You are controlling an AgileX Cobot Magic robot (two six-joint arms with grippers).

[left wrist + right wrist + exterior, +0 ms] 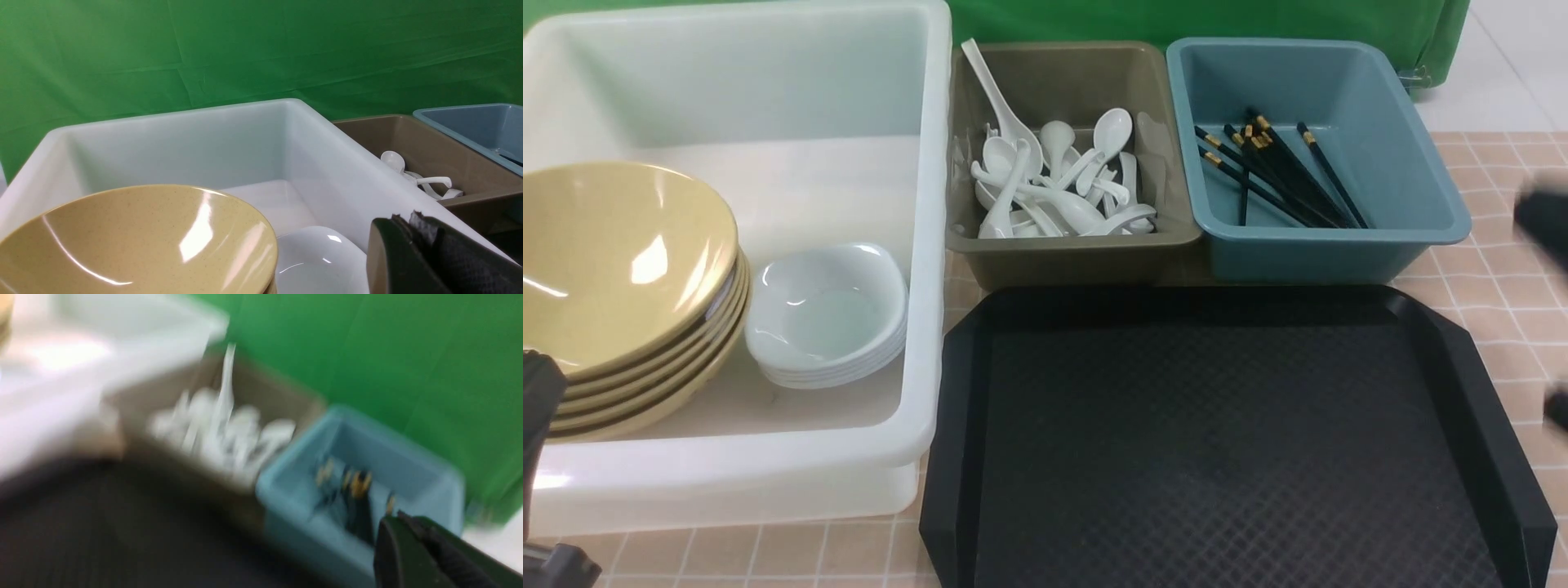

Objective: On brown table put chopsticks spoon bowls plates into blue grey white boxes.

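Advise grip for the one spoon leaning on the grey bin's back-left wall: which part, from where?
Take the spoon by its handle, coming from above. The handle juts up over the grey bin rim, clear of the pile; its scoop end is buried among the other spoons. Probably close the jaws across the narrow handle, below its tip.

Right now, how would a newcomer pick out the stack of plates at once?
Find the white tub, the biggest bin, on the robot's left. Inside it, the plates sit in a stack just right of the yellow bowls. They are white, shallow and rounded-square, far smaller than the round bowls.
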